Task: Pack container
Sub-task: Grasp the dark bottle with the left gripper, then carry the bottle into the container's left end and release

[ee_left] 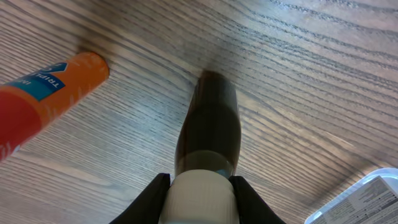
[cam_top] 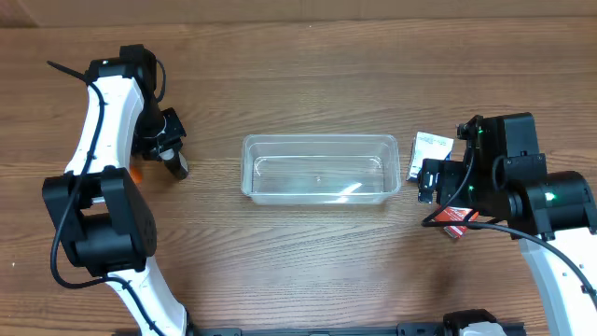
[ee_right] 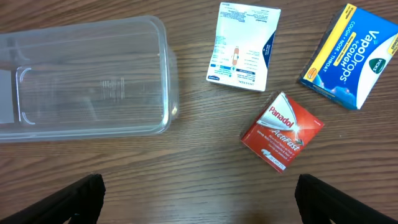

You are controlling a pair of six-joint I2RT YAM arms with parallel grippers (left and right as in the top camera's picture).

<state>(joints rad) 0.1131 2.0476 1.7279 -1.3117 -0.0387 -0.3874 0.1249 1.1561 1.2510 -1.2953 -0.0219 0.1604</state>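
Note:
The clear plastic container (cam_top: 319, 168) sits empty at the table's middle; it also shows in the right wrist view (ee_right: 81, 78). My left gripper (ee_left: 198, 183) is shut on the white cap of a dark brown bottle (ee_left: 208, 130) (cam_top: 175, 166), left of the container. The bottle's base is at the wood; I cannot tell if it touches. My right gripper (ee_right: 199, 202) is open and empty, over bare wood just right of the container (cam_top: 429, 182).
An orange tube (ee_left: 50, 93) lies left of the bottle. Right of the container lie a white packet (ee_right: 244, 46), a yellow-and-blue VapoDrops box (ee_right: 351, 56) and a red Panadol box (ee_right: 283, 132).

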